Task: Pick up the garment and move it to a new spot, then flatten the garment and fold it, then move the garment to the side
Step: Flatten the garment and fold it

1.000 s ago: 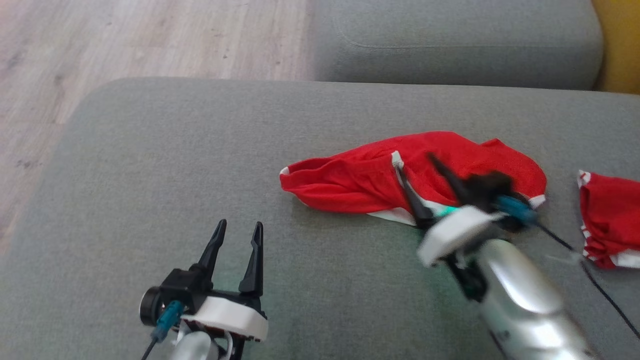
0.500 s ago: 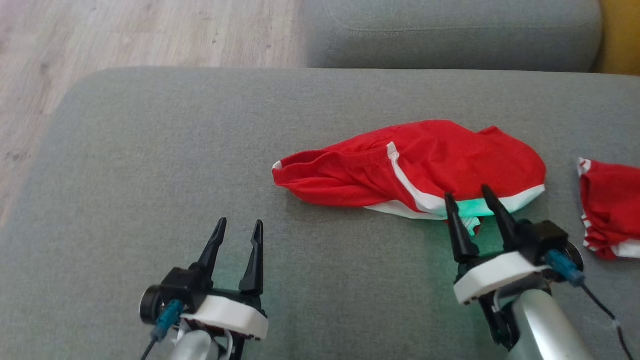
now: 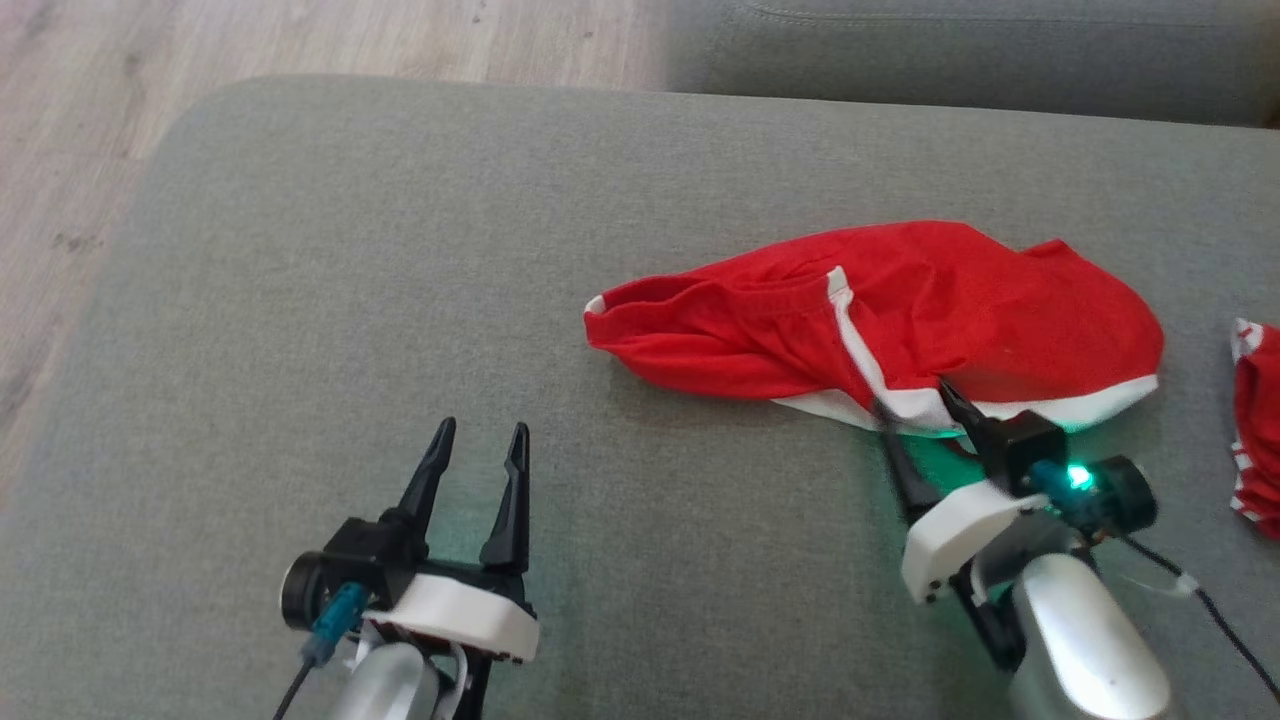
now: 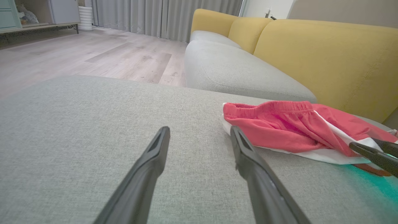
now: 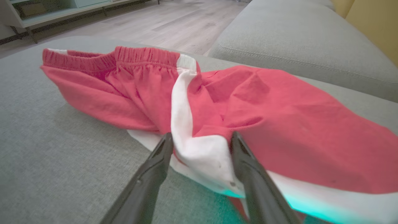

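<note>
Step in hand, seemingly: picking up the red shorts, crumpled on the right half of the grey cushion. Right gripper low at the near white hem, fingers wide on both sides of a fold, not closed. Next: close on the fold, then lift. Left gripper above bare cushion, fingers wide, empty.

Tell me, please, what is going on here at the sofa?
The robot is about to pick up the red shorts lying crumpled on the grey sofa cushion. Its right gripper is at the near edge of the shorts, jaws open on either side of a fold of the white hem, not yet closed on it. The left gripper is open over bare cushion, apart from the shorts. A second red garment lies further right.
</note>
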